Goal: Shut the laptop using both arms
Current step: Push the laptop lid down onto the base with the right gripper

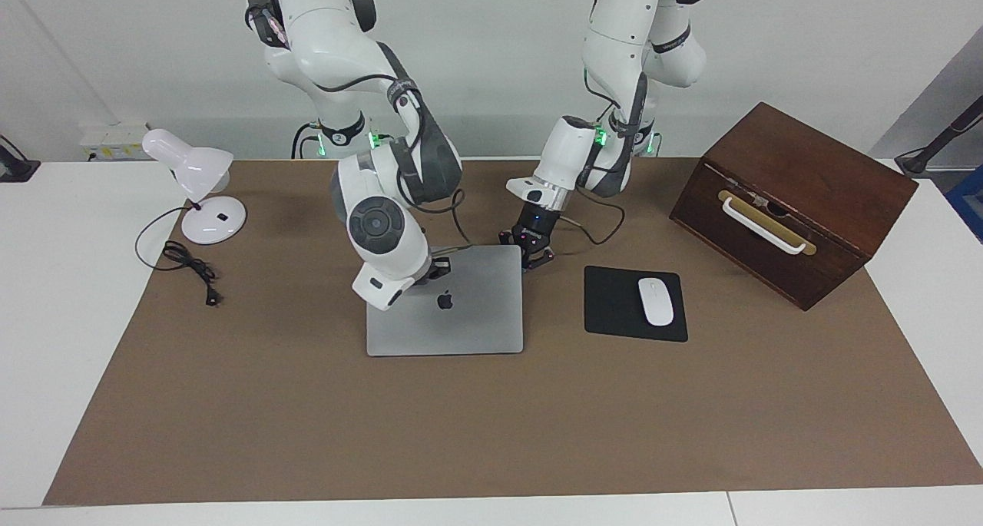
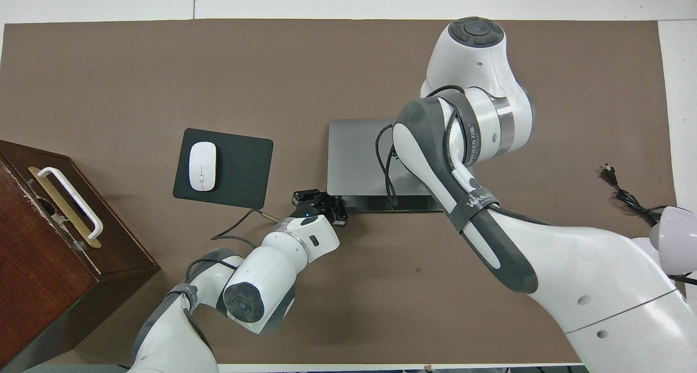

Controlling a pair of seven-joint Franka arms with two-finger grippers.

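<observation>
The silver-grey laptop point(image 1: 468, 319) point(image 2: 354, 155) lies mid-table with its lid folded almost flat, apple logo up. A dark strip still shows under the lid's edge nearest the robots. My right gripper point(image 1: 438, 269) is shut and moves over the lid near that edge; in the overhead view the right arm point(image 2: 452, 160) hides it. My left gripper point(image 1: 533, 254) point(image 2: 325, 201) is shut and sits low at the laptop's corner nearest the robots, toward the left arm's end. Nothing is held by either gripper.
A black mouse pad point(image 1: 610, 303) point(image 2: 245, 166) with a white mouse point(image 1: 656, 301) point(image 2: 202, 166) lies beside the laptop toward the left arm's end. A brown wooden box point(image 1: 799, 196) point(image 2: 49, 237) stands past it. A white desk lamp point(image 1: 196, 173) and its black cable point(image 1: 188, 269) are at the right arm's end.
</observation>
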